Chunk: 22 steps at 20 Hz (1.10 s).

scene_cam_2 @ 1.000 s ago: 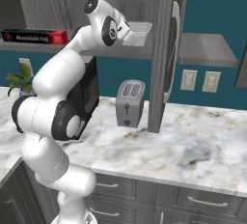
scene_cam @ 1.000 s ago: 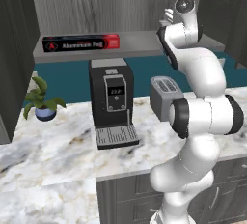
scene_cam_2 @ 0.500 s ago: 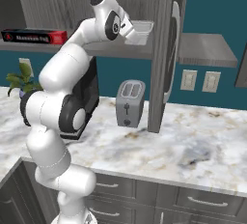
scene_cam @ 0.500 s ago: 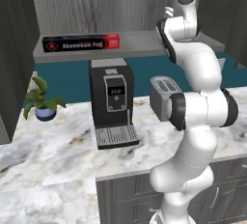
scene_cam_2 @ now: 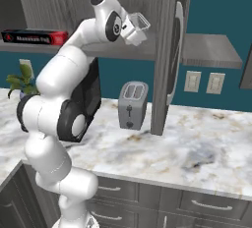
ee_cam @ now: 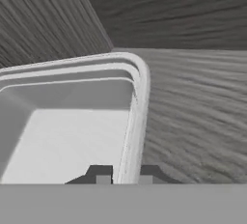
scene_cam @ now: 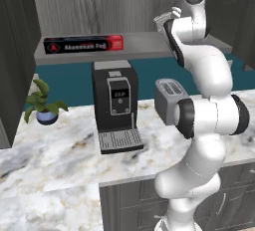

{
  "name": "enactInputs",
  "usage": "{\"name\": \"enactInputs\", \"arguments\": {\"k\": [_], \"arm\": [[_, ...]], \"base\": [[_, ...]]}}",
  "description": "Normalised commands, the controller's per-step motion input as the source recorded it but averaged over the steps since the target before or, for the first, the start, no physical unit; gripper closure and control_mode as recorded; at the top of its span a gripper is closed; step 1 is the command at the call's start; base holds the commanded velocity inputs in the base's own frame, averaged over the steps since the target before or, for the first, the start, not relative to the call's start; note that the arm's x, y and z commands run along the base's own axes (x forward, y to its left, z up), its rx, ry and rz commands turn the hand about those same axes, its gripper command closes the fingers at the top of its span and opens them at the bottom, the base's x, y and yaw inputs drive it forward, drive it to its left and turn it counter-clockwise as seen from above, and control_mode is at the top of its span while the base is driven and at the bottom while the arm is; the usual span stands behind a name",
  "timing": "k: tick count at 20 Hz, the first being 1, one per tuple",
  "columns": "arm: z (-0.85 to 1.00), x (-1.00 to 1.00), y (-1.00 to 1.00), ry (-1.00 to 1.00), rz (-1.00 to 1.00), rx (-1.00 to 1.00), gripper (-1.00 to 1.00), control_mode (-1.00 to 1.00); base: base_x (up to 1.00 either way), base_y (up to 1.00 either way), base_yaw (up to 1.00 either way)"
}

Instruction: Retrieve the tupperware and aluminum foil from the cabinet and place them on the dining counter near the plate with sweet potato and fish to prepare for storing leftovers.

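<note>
Hand view showed you the cabinet (ee_cam: 193, 117) shelf, where the tupperware (ee_cam: 72, 121) stood tilted. Your gripper (ee_cam: 124, 174) had its jaws pinched shut on the tub's rim, one fingertip each side.

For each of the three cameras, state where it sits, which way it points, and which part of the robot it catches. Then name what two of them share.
Left base view: behind the arm on its left, facing the cabinet shelf with the aluminum foil above the coffee machine; arm at right.
Right base view: behind on its right, facing the toaster and the tupperware that the hand grips; arm at left.
Hand view: on the hand, looking along shut fingertips pinching the tub's rim.
Both base views share foil, toaster, plant.
</note>
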Motion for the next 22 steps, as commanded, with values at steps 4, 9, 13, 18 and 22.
{"name": "enactInputs", "arguments": {"k": [4, 9, 13, 18, 22], "arm": [[-0.06, -1.0, 0.51, 0.0, 0.09, -0.16, 1.0, -1.0], [-0.01, -1.0, 0.48, 0.0, 0.2, -0.2, 1.0, -1.0], [-0.11, -1.0, 0.33, 0.0, 0.24, -0.05, 1.0, -1.0], [-0.07, -1.0, 0.27, 0.05, 0.27, 0.0, 1.0, -1.0], [-0.28, -1.0, 0.04, 0.13, 0.18, 0.0, 1.0, -1.0]], "base": [[0.0, 0.0, 0.0], [0.0, 0.0, 0.0], [0.0, 0.0, 0.0], [0.0, 0.0, 0.0], [0.0, 0.0, 0.0]]}}
